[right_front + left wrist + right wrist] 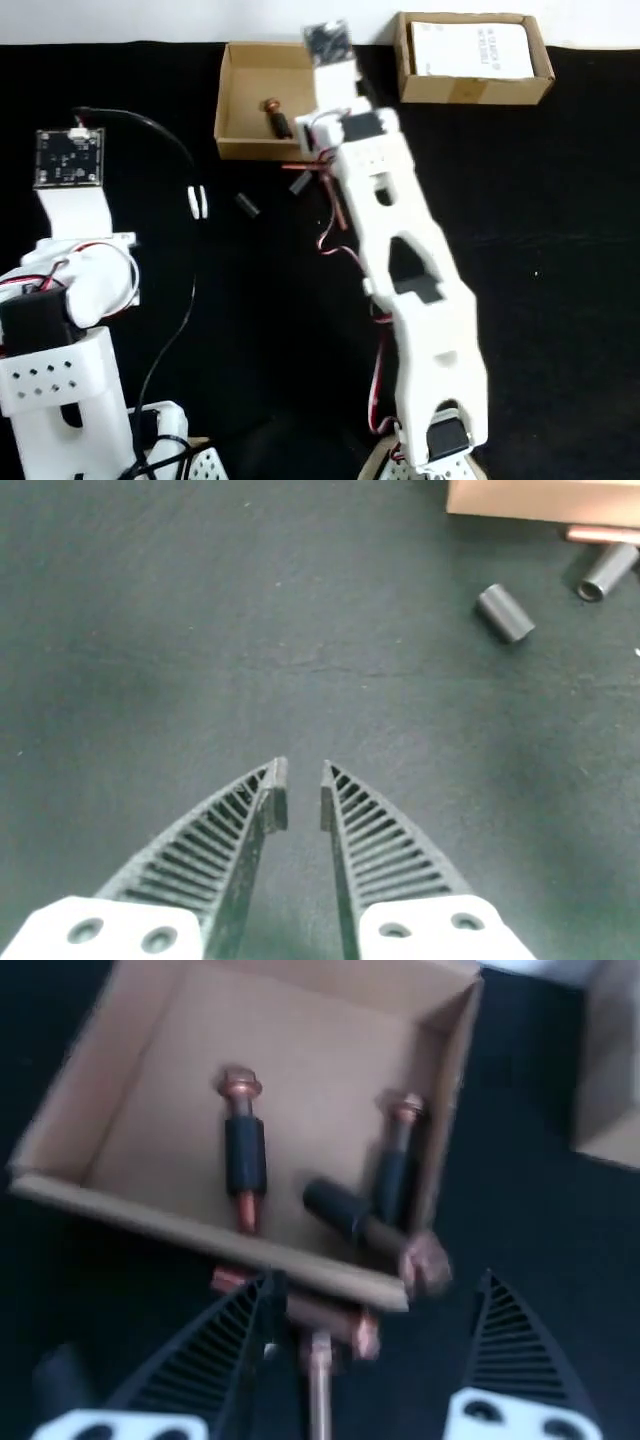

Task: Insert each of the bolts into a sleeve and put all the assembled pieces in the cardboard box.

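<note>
Copper-coloured metal bolts in black cylindrical sleeves (243, 1145) lie in the open brown cardboard box (250, 80), at the table's 11 o'clock. The right wrist view shows three of them, the high view one. The right gripper (382, 1285), its ribbed jaws spread wide, hangs at the box's near wall over two bare bolts (300, 1310). Two loose smooth sleeves (505, 613) lie at the box's 5 to 6 o'clock. The left gripper (303, 790) has its jaws narrowly apart and holds nothing, above the matte black mat (150, 630).
</note>
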